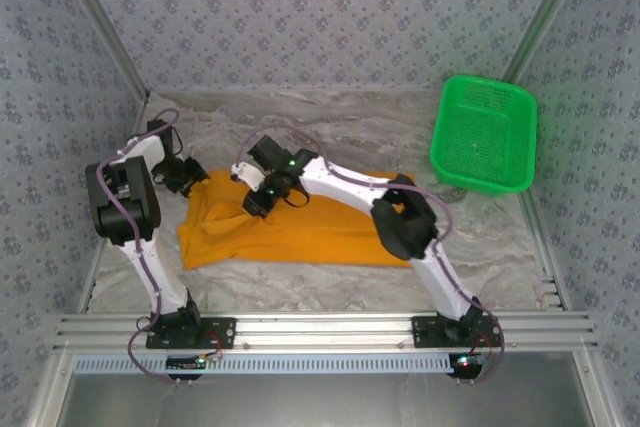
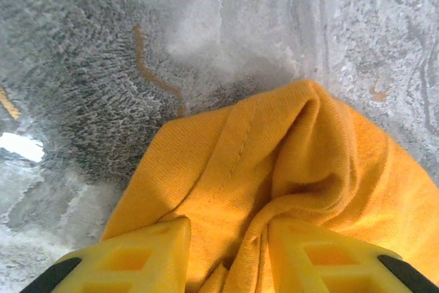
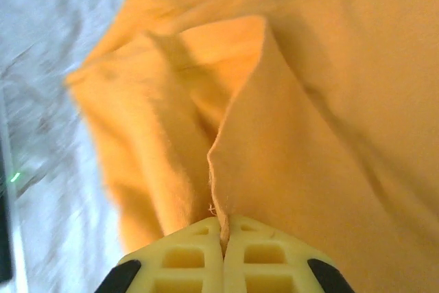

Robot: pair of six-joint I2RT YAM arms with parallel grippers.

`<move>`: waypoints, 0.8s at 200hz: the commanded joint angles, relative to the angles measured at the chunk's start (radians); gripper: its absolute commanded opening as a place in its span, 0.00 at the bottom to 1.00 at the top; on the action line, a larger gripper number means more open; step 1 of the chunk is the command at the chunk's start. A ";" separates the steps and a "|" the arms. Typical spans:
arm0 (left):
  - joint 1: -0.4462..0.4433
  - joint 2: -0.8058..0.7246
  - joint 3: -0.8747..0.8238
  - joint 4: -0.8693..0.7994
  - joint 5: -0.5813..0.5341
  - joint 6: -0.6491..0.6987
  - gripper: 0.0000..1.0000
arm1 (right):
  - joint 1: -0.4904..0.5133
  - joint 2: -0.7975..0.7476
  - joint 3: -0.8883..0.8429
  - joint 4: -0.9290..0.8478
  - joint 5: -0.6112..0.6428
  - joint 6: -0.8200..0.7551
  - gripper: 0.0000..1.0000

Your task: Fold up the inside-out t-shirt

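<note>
The inside-out t-shirt [image 1: 300, 232] lies as a long orange-yellow band across the table's middle, wrinkled at its left end. My left gripper [image 1: 190, 175] is at its far left corner. In the left wrist view a bunched fold of the t-shirt [image 2: 288, 156] fills the gap between the yellow fingers [image 2: 137, 259], and my left gripper [image 2: 230, 252] is part open around it. My right gripper [image 1: 255, 202] reaches over the shirt's upper left part. In the right wrist view its jaws are pressed together, and my right gripper [image 3: 224, 228] pinches a thin raised edge of the t-shirt [image 3: 329, 101].
A green mesh basket [image 1: 483, 134] stands at the back right. The table [image 1: 350, 117] wears a marbled grey cover. Patterned walls close in left, right and behind. An aluminium rail [image 1: 320, 327] with both arm bases runs along the near edge.
</note>
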 commanded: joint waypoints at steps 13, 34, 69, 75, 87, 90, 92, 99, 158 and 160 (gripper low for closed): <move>0.007 0.021 0.026 -0.048 -0.039 0.026 0.37 | 0.039 -0.165 -0.305 0.143 0.058 -0.076 0.18; 0.008 0.002 0.031 -0.061 -0.024 0.030 0.38 | 0.053 -0.188 -0.363 0.126 0.105 -0.076 0.20; 0.006 -0.102 -0.019 -0.104 0.027 0.029 0.39 | 0.063 -0.237 -0.272 0.079 0.136 -0.089 0.35; 0.006 -0.133 -0.042 -0.108 0.027 0.029 0.39 | 0.064 -0.234 -0.246 0.071 0.160 -0.094 0.36; 0.003 -0.194 -0.088 -0.121 0.019 0.035 0.39 | 0.067 -0.220 -0.209 0.069 0.240 -0.087 0.38; 0.002 -0.208 -0.099 -0.126 0.017 0.037 0.39 | 0.068 -0.215 -0.202 0.068 0.260 -0.084 0.38; 0.000 -0.217 -0.107 -0.129 0.017 0.038 0.39 | 0.068 -0.211 -0.196 0.067 0.268 -0.082 0.38; -0.004 -0.247 -0.137 -0.135 0.019 0.039 0.39 | 0.071 -0.195 -0.180 0.067 0.304 -0.073 0.39; -0.092 -0.422 -0.416 -0.055 0.020 -0.017 0.40 | 0.167 -0.120 -0.211 0.113 0.506 0.063 0.43; -0.093 -0.422 -0.424 -0.050 0.022 -0.019 0.40 | 0.169 -0.121 -0.217 0.116 0.515 0.071 0.43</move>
